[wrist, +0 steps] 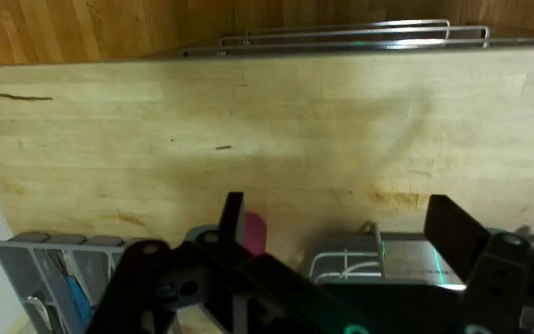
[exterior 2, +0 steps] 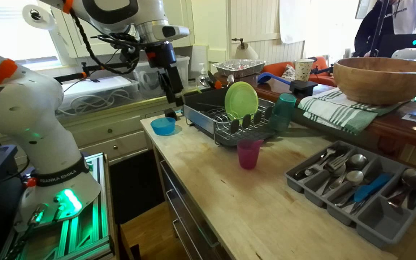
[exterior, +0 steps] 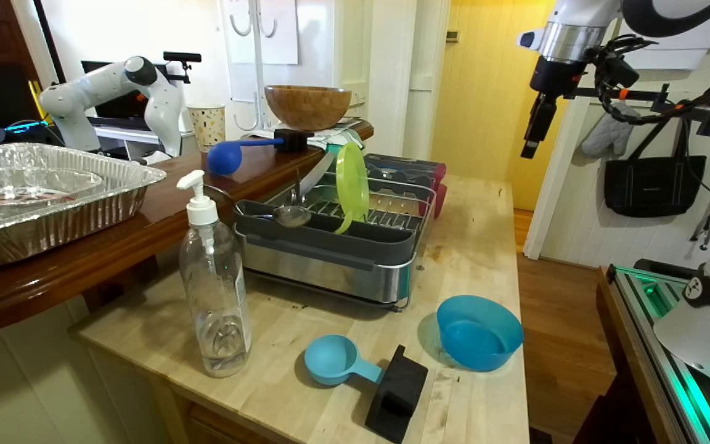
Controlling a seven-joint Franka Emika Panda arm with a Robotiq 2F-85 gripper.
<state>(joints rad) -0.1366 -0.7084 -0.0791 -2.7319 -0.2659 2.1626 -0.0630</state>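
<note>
The magenta cup (exterior 2: pixel 248 155) is standing on the desk (exterior 2: pixel 265 202), just beside the dish rack (exterior 2: pixel 199 116). Well above, the pincer (wrist: pixel 336 200) is hanging unclenched — its jaws standing wide apart, gripping nothing. The rack is propping a green plate (exterior 2: pixel 241 101) on edge, probably so that water is running off. The cutlery tray (exterior 2: pixel 383 220) is separating its contents by compartment, presumably for easy finding. In an exterior view the tray is showing nearly whole; the wrist view is cropping it and hiding part of the cup behind the pincer. A light-blue scoop (exterior: pixel 333 361) is lying with its handle in a black block (exterior: pixel 398 394), likely a gripping aid — a pairing that the wrist view is not clearly showing.
</note>
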